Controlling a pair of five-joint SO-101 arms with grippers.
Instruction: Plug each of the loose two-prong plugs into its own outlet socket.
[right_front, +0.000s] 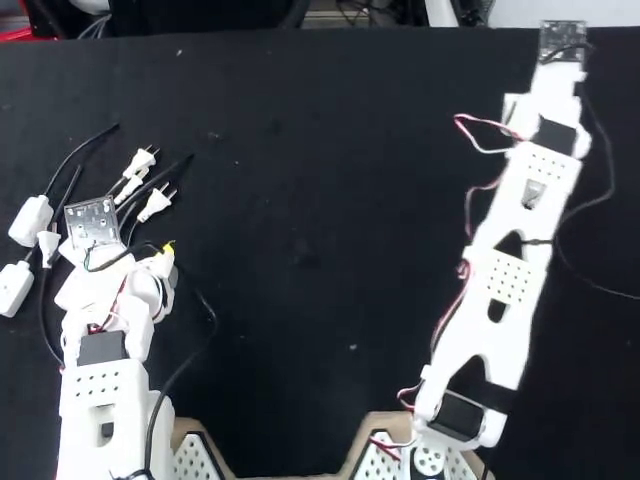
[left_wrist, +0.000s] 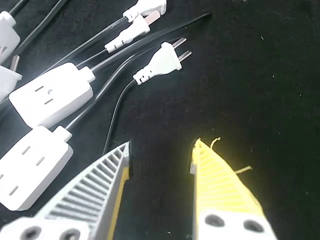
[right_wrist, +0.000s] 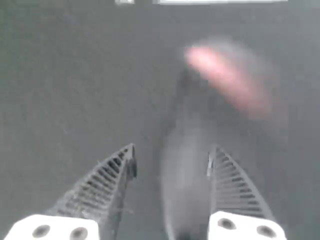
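Four white two-prong plugs on black cords lie at the table's left. The nearest plug (left_wrist: 160, 62) (right_front: 155, 205) rests just ahead of my left gripper (left_wrist: 161, 150) (right_front: 160, 255), which is open and holds nothing. A second plug, a third plug (left_wrist: 132, 32) and a fourth plug (left_wrist: 147, 6) lie farther off. Two white outlet sockets (left_wrist: 50, 95) (left_wrist: 30, 167) sit beside the grey finger (left_wrist: 107, 175), and the high view shows sockets (right_front: 30, 220) (right_front: 15, 285) by the table's left edge. My right gripper (right_wrist: 172, 152) is open over bare black cloth, far from the plugs.
The right arm (right_front: 520, 220) stretches toward the back right corner, with red and black wires along it. A blurred pink shape (right_wrist: 227, 75) lies ahead of the right gripper. Black cloth (right_front: 320, 200) covers the table's middle. Black cords (right_front: 80, 155) fan out around the sockets.
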